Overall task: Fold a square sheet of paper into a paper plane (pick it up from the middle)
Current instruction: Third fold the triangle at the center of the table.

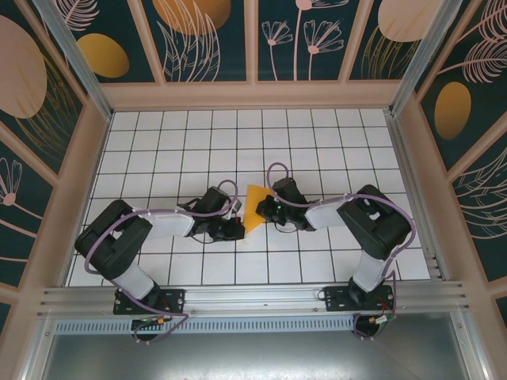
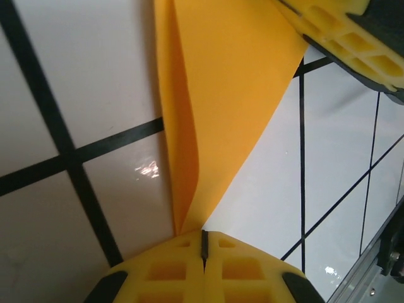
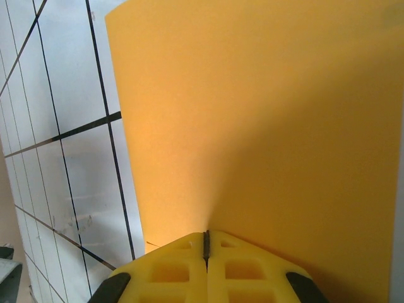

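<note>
The square sheet of paper (image 1: 253, 206) is orange-yellow and folded into a tapered, kite-like plane shape whose narrow tip points toward the near edge. It is held at the middle of the white grid table (image 1: 198, 134). My left gripper (image 1: 242, 229) is shut on the narrow tip; in the left wrist view the paper (image 2: 227, 95) fans out from the closed jaws of the gripper (image 2: 203, 235), with a folded flap on its left. My right gripper (image 1: 265, 210) is shut on the right edge. In the right wrist view the paper (image 3: 265, 126) rises from that gripper (image 3: 206, 237). One of the right gripper's yellow fingers (image 2: 341, 31) shows in the left wrist view.
Dark leaf-pattern panels (image 1: 206, 39) with orange ovals wall the table on three sides. An aluminium rail (image 1: 253, 297) runs along the near edge by the arm bases. Bare grid tiles stretch behind and to both sides of the grippers.
</note>
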Robot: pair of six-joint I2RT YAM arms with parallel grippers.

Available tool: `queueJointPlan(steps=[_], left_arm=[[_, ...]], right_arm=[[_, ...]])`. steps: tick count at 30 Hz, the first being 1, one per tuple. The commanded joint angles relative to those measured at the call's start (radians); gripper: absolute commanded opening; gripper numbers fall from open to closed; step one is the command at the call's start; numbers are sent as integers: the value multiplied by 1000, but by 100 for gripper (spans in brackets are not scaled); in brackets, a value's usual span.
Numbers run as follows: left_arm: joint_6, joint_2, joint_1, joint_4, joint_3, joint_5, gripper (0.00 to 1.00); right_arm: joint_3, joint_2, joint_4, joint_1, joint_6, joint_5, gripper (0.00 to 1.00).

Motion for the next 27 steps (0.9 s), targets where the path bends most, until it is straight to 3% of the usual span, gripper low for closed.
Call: queueJointPlan(steps=[1, 13, 21, 27], left_arm=[[-63, 4, 9, -47, -63, 7, 0], [-67, -230, 9, -26, -34, 44, 4], [43, -31, 9, -61, 140, -15, 3], [77, 89, 9, -62, 146, -64, 2]], right_arm=[[-4, 53, -121, 7, -23, 48, 0], [8, 62, -112, 8, -17, 44, 0], [10, 57, -114, 9, -15, 48, 0], [17, 48, -119, 9, -19, 44, 0]])
